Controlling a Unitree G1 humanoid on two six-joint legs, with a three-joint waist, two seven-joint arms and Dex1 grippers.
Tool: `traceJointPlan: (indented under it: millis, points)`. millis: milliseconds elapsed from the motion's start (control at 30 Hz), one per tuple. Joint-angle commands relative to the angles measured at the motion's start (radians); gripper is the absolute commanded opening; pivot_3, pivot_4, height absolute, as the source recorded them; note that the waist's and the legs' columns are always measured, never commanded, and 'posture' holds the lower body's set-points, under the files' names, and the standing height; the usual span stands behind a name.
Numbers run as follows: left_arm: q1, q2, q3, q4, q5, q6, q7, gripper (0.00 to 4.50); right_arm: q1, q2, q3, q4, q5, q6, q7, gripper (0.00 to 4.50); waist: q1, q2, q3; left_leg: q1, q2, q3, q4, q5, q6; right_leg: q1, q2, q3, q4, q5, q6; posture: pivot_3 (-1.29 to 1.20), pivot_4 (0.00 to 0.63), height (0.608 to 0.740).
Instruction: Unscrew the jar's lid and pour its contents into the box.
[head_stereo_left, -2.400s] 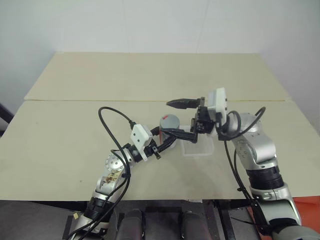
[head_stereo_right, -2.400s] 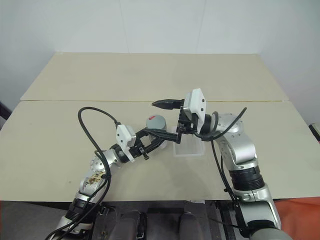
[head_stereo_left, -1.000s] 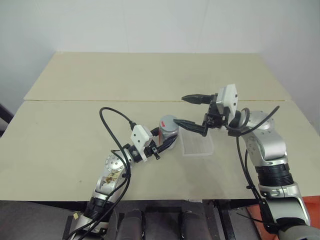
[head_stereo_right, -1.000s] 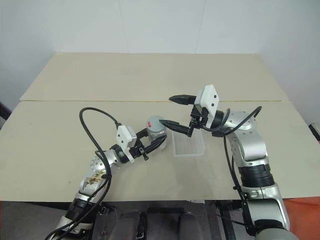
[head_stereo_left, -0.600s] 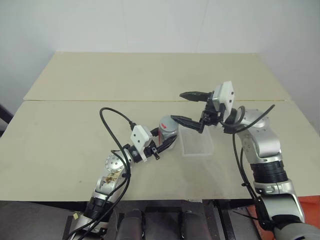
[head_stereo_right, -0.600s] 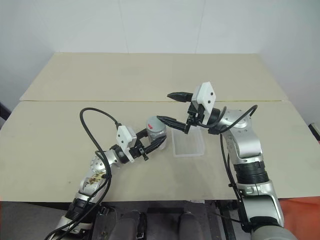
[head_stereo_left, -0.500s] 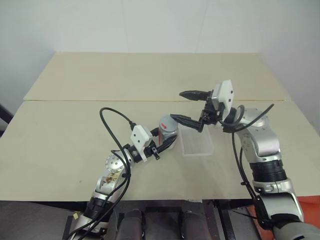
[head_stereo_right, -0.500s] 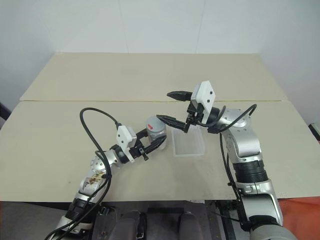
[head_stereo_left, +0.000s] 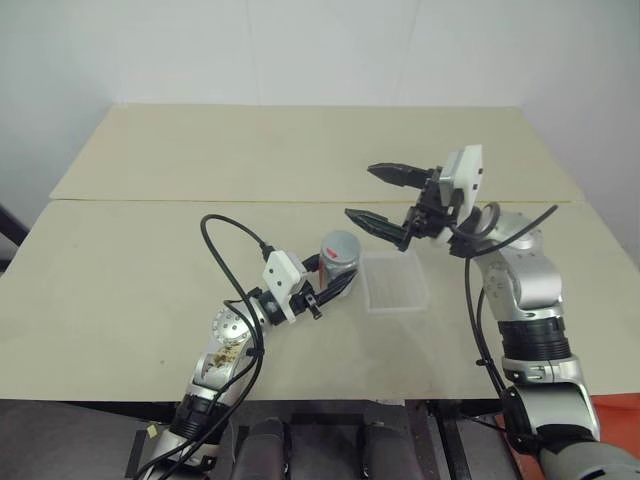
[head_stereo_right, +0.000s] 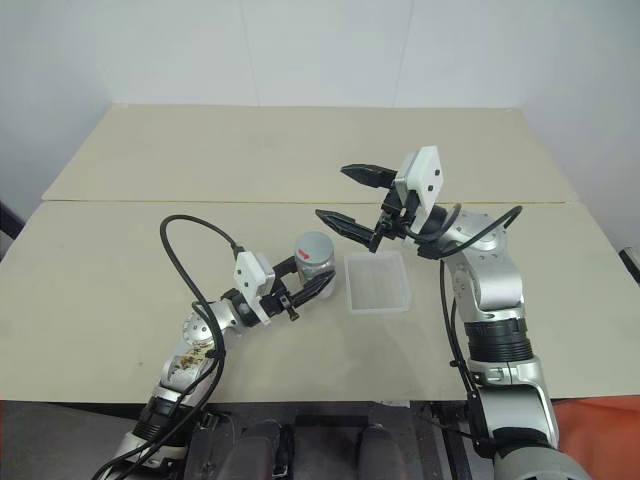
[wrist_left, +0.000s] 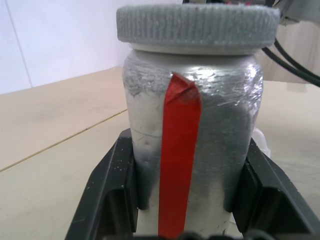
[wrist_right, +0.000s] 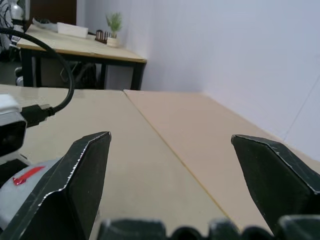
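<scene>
— Two sets of fingers: what does the head camera give?
— My left fingers (head_stereo_left: 335, 285) clamp the jar (head_stereo_left: 338, 262) upright above the worktop (head_stereo_left: 130, 260), just left of the box (head_stereo_left: 394, 283). My right fingers (head_stereo_left: 381, 197) gape empty above and right of the lid (head_stereo_left: 341, 244).
— Left wrist?
— Jar (wrist_left: 192, 150) vertical, lid (wrist_left: 197, 27) on.
— Right wrist?
— Lid (wrist_right: 27, 181) lies below; I judge the right hand nearest.

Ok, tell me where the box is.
The box sits on the table, just right of the jar in the left gripper, below the open right gripper.
</scene>
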Motion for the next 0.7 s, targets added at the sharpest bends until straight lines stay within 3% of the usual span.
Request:
traceJointPlan:
  millis: [33, 133, 267, 700]
  points:
    - [-0.007, -0.004, -0.001, -0.041, -0.011, -0.020, -0.002, 1.96, 0.029, -0.051, -0.033, -0.111, 0.105, 0.103, 0.052, 4.48, 0.002, 0.000, 0.000, 0.000, 0.000, 0.000, 0.000, 0.000, 0.000, 0.000, 0.000, 0.000, 0.000, 0.000, 0.000, 0.00, 0.150, 0.740]
    - [-0.005, -0.004, -0.002, -0.042, -0.011, -0.020, -0.002, 1.96, 0.084, -0.083, -0.016, -0.212, 0.170, 0.164, 0.090, 4.48, 0.002, 0.000, 0.000, 0.000, 0.000, -0.001, 0.000, 0.000, 0.000, 0.000, 0.000, 0.000, 0.000, 0.000, 0.000, 0.00, 0.150, 0.740]
    - [-0.006, -0.005, -0.003, -0.043, -0.010, -0.022, -0.001, 1.96, 0.127, -0.077, 0.029, -0.281, 0.127, 0.165, 0.055, 4.48, -0.003, 0.000, 0.000, 0.000, 0.000, -0.001, 0.000, 0.000, 0.000, 0.000, 0.000, 0.000, 0.000, 0.000, 0.000, 0.00, 0.150, 0.740]
    - [-0.005, -0.004, -0.004, -0.046, -0.008, -0.023, 0.000, 1.96, 0.104, -0.029, 0.117, -0.224, -0.001, 0.101, 0.022, 4.48, -0.001, 0.000, 0.000, 0.000, 0.000, 0.000, 0.000, 0.000, 0.000, 0.000, 0.000, 0.000, 0.000, 0.000, 0.000, 0.00, 0.150, 0.740]
